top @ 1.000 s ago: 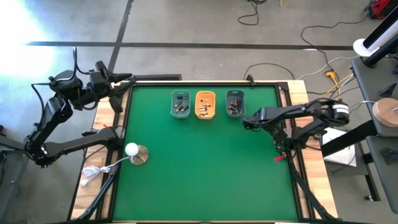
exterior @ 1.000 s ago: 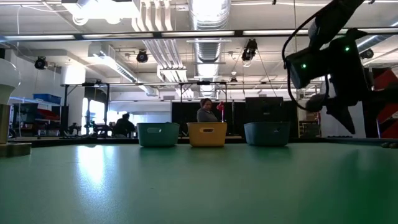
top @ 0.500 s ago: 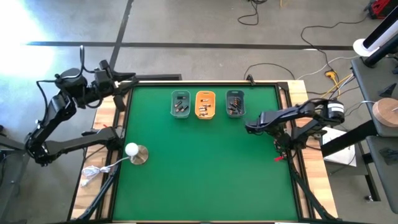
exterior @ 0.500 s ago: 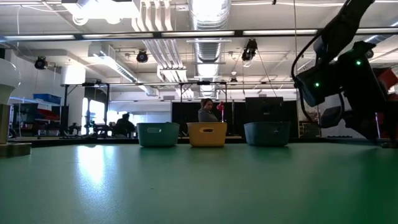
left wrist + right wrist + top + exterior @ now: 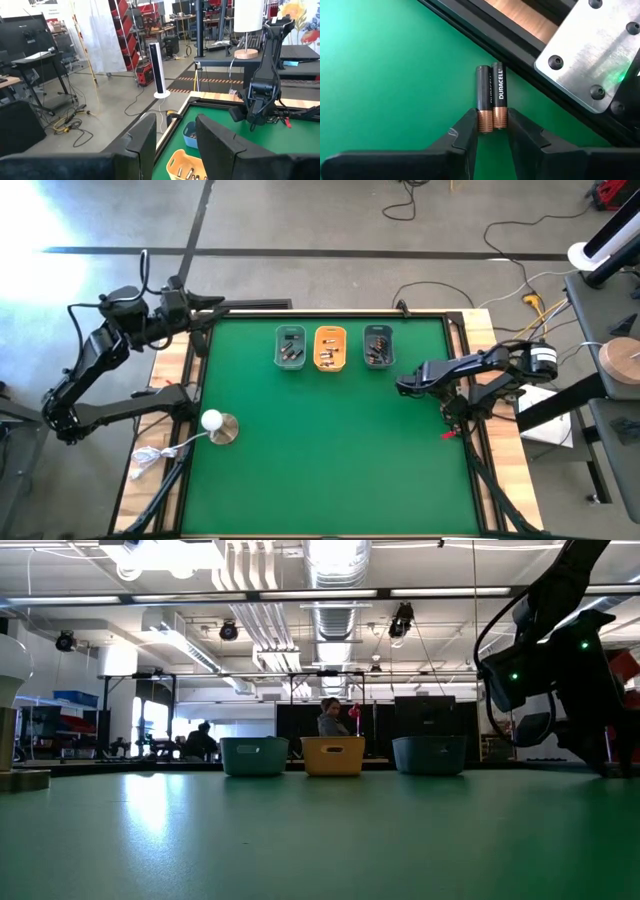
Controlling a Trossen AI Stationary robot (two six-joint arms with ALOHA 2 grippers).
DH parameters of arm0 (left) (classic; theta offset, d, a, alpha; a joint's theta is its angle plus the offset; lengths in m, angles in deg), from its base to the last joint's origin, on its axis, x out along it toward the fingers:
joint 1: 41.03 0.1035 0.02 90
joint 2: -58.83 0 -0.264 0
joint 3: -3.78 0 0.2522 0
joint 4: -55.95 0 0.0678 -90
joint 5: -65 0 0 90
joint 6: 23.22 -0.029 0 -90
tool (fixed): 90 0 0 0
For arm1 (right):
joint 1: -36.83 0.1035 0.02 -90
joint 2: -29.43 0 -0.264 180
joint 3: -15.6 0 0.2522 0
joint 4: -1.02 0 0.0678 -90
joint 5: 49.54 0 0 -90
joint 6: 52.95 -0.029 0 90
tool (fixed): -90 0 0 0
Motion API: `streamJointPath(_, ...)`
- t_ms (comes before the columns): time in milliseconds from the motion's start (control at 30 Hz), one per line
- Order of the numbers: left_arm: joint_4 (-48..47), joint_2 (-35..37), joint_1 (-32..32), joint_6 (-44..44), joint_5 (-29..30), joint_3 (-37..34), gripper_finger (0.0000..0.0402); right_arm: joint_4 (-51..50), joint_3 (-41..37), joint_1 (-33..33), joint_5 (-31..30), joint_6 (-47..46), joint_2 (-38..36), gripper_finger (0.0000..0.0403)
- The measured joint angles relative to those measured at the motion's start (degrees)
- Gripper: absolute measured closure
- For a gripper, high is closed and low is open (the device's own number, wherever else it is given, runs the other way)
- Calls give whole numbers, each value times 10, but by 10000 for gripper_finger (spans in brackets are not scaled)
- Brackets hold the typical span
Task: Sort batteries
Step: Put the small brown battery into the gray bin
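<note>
The right pincer (image 5: 492,131) is down at the worktop's (image 5: 330,450) three o'clock edge, its fingers (image 5: 465,131) pressing in on the copper ends of two batteries (image 5: 490,98) lying side by side beside the black rail. Toward twelve o'clock sit three small trays (image 5: 330,347) holding more cells. The left pincer (image 5: 172,137) hangs with its fingers apart and empty off the ten o'clock corner.
</note>
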Motion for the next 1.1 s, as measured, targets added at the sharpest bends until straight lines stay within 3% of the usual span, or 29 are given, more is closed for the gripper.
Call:
streamJointPath(333,-1,3,0,0,0,0,284,-5,30,0,10,14,3,307)
streamJointPath(633,-18,6,0,-1,0,0,284,19,84,34,52,34,3,337)
streamJointPath(833,-22,7,0,1,0,0,284,16,122,58,46,56,3,348)
streamJointPath(1100,-21,7,0,-2,0,0,284,7,117,63,42,57,3,347)
